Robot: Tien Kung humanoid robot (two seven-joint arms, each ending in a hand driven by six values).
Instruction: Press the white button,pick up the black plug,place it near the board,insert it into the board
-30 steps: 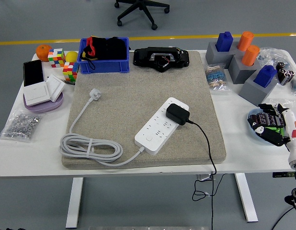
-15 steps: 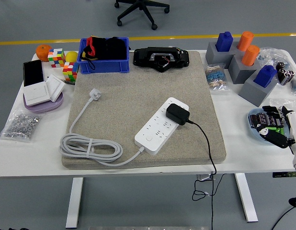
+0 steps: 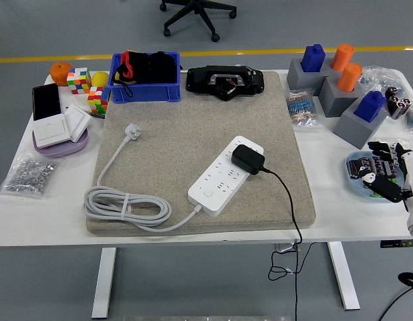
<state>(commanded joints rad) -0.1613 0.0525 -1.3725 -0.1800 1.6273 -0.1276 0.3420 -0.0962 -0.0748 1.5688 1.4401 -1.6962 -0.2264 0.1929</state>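
A grey floor (image 3: 73,30) fills the room behind and under the white surface (image 3: 46,207), smooth and evenly lit with a faint sheen. A yellow line (image 3: 59,59) runs across it just beyond the surface's far edge. Past that line, at the top, stands the black wheeled base of an office chair (image 3: 196,17). Two white legs (image 3: 103,281) carry the surface, one below each end of its near edge.

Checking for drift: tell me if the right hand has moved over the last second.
Yes. The right hand has shifted right and slightly up, toward the table's right edge, uncovering more of the blue dish beneath it.
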